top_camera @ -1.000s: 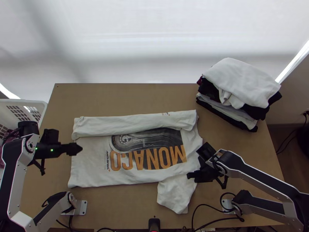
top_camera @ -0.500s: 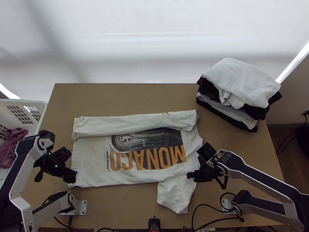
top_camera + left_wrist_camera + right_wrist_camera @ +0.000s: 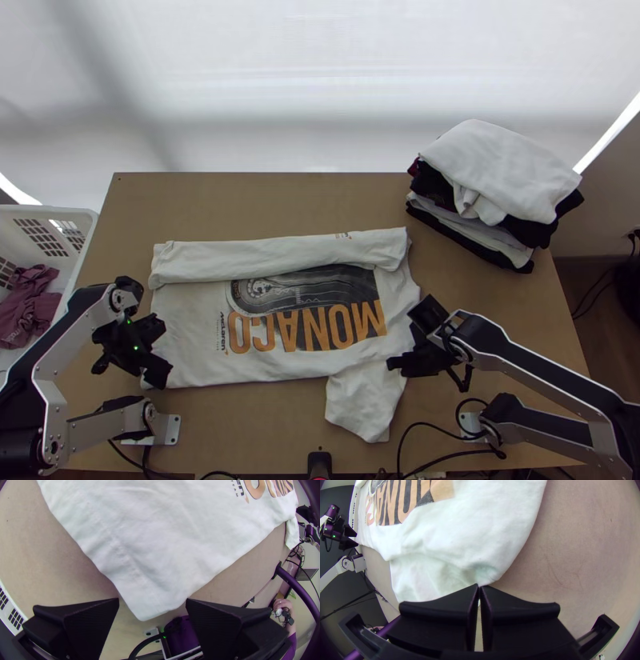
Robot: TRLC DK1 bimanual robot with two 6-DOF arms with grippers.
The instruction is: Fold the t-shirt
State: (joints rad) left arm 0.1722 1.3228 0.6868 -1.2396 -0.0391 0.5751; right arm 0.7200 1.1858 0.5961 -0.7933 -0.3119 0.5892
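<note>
A: Your left hand (image 3: 152, 598) is holding its fingers spread around the t-shirt's (image 3: 192, 320) hem corner. Your right hand (image 3: 479, 585) is pinching the edge beside the loose sleeve (image 3: 364, 408).

B: What are you risking?

A: If you're closing above the cloth, you're probably missing that corner; if you're lifting unevenly, you're likely dragging the folded strip (image 3: 272, 256) open across the bench (image 3: 280, 208).

B: Any writing?

A: You're seeing big orange lettering (image 3: 308, 326), with smaller dark print (image 3: 222, 332) running beside it.
</note>
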